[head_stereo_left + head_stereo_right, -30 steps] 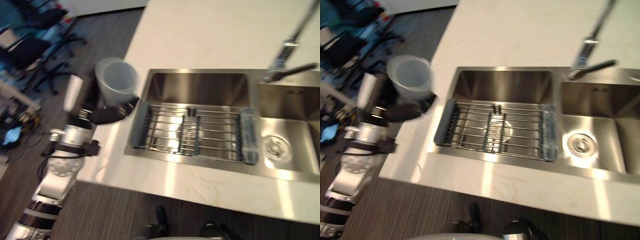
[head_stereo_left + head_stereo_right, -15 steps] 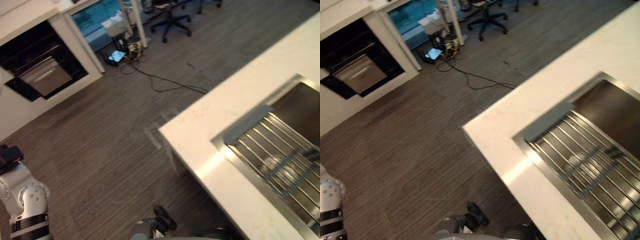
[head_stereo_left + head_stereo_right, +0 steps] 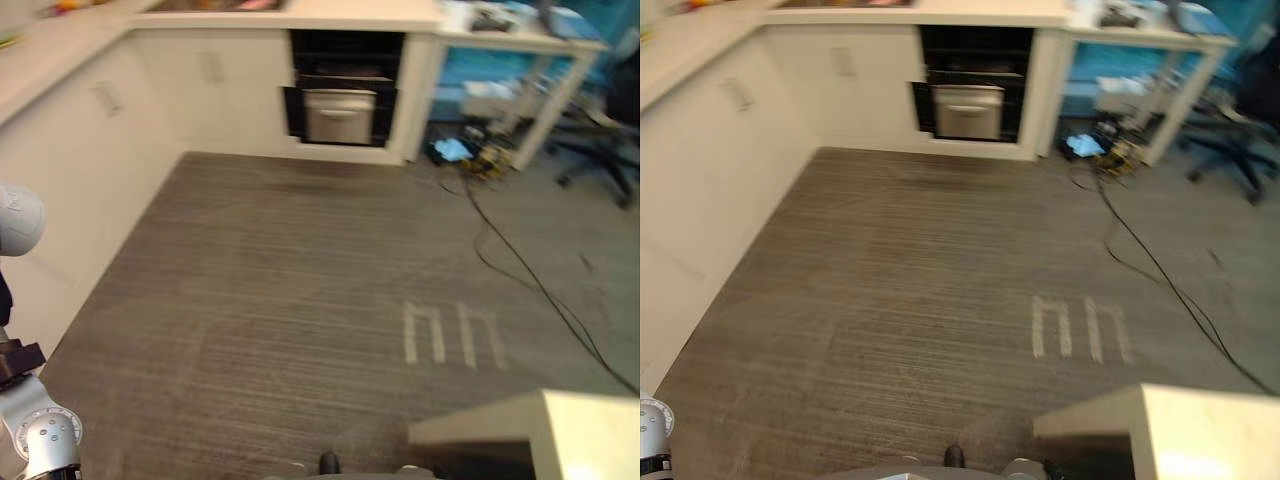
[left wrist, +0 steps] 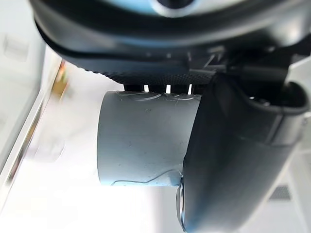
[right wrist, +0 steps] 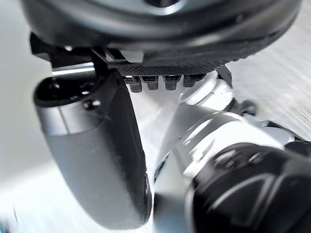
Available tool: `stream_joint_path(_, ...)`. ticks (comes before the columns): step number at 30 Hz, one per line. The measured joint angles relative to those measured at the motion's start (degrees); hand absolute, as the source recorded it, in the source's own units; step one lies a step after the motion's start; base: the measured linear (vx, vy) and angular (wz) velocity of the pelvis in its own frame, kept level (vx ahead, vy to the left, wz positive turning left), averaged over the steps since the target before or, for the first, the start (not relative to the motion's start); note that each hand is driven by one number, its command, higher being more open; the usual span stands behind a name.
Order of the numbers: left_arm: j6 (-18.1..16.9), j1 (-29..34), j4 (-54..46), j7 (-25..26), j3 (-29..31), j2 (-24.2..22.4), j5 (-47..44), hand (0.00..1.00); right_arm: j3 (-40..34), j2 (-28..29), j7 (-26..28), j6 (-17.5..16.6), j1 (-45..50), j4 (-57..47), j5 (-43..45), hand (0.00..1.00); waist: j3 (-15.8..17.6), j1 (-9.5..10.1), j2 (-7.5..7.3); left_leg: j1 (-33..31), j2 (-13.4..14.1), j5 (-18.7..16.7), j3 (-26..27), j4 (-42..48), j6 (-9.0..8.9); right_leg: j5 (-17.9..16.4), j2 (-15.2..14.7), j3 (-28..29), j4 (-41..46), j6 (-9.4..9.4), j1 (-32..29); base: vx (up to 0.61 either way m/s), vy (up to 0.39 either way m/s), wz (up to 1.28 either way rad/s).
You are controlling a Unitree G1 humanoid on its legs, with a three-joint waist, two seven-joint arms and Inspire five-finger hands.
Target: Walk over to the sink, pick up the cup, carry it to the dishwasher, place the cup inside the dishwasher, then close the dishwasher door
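Observation:
In the left wrist view my left hand [image 4: 233, 155] is shut on the grey cup [image 4: 141, 141], with the thumb across its side and the fingers behind it. The cup lies sideways in the grasp, its wall plain and smooth. The dishwasher [image 3: 340, 100] is a dark opening with a steel front panel, set in the white cabinets at the far end of the floor. My right hand [image 5: 97, 155] holds nothing, and its fingers are relaxed.
White cabinets [image 3: 70, 150] run along the left side. A corner of the white counter [image 3: 590, 435] juts in at the lower right. A black cable [image 3: 520, 270] trails across the wood floor from a desk [image 3: 520, 40]. Pale tape marks [image 3: 450, 335] lie on the floor.
The head camera has swung from the sink and counter to the open floor and the far cabinets. The cup, beside the sink a second ago, is now in my left hand.

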Motion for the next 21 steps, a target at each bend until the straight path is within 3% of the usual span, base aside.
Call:
stream_joint_path(3, 0.83, -0.01, -0.27, 0.0, -4.24, -0.13, 0.69, 0.0, 0.98, -0.42, 0.39, 0.01, -0.1, 0.07, -1.01, 1.0, -0.86, -0.48, -0.47, 0.58, -0.04, -0.33, -1.44, 0.24, -0.55, 1.14, 0.94, 2.45, -1.99, 0.48, -2.78, 0.11, -0.013, 1.09)
stream_joint_path(5, 2.59, -0.01, -1.01, -0.03, -8.01, -1.25, 4.02, 0.0, 1.28, -0.65, 0.32, 0.11, -0.23, 0.56, -1.11, 1.0, -1.74, -1.2, -0.73, 0.53, -0.05, -0.51, -1.3, 0.44, -0.85, 5.69, 0.94, 1.34, -3.48, 0.37, -3.3, 0.12, -0.04, 0.97)
stream_joint_path(6, 4.07, 0.06, -1.95, -0.13, -10.24, -2.98, 6.8, 0.0, 1.46, -0.82, 0.33, 0.99, -0.49, 1.14, -0.97, 1.0, -2.42, -1.59, -0.87, 0.36, 0.21, -0.62, -1.29, 0.51, -1.04, 7.34, 0.98, 0.61, -4.34, 1.52, -2.98, 0.13, -0.067, 0.51)
stream_joint_path(9, 7.43, 0.34, -2.77, -1.07, -13.42, -5.86, 11.59, 0.0, 1.41, -0.75, 0.55, 2.92, -2.67, 2.96, -0.13, 1.0, -2.32, -1.96, 0.02, 0.16, 2.38, -1.3, -0.53, 0.97, -2.21, 9.66, 3.28, 0.44, -8.66, 1.34, -0.8, 0.1, -0.077, -0.05)
stream_joint_path(15, 10.88, -1.2, -2.81, -3.44, -19.26, -5.87, 15.15, 0.0, 3.39, -0.74, -0.05, 5.1, -4.11, 2.7, 2.84, 1.0, -2.25, -4.74, 0.47, 2.02, 3.82, -2.07, 1.39, 0.85, -3.57, 11.18, 4.69, 0.54, -12.42, 0.92, 2.26, 0.06, -0.045, -0.17)
stream_joint_path(17, 11.03, -1.86, -2.8, -3.62, -19.34, -5.87, 15.14, 0.0, 4.21, -1.09, -0.33, 5.47, -4.11, 2.7, 3.37, 1.0, -2.24, -4.87, 0.5, 2.14, 3.88, -2.06, 1.63, 0.85, -3.57, 11.66, 4.79, 0.46, -13.32, 0.97, 2.78, 0.02, 0.004, 0.0)
stream_joint_path(18, 11.47, -2.42, -2.81, -2.55, -21.72, -5.5, 16.0, 0.0, 6.04, -0.51, -1.55, 3.79, -6.15, 2.47, 4.81, 1.0, 0.89, -4.92, 0.17, 2.26, 4.13, -0.87, 2.17, 0.1, -4.28, 12.99, 4.99, 0.12, -13.81, 1.03, 2.78, 0.0, 0.0, 0.0)
stream_joint_path(21, 11.47, -2.42, -2.81, -2.55, -21.73, -5.5, 16.0, 0.0, 6.04, -0.51, -1.56, 3.79, -6.1, 2.47, 4.81, 1.0, 0.87, -4.94, 0.17, 2.26, 4.13, -0.87, 2.18, 0.1, -4.28, 12.99, 4.99, 0.12, -13.81, 1.03, 2.77, 0.0, 0.0, 0.0)
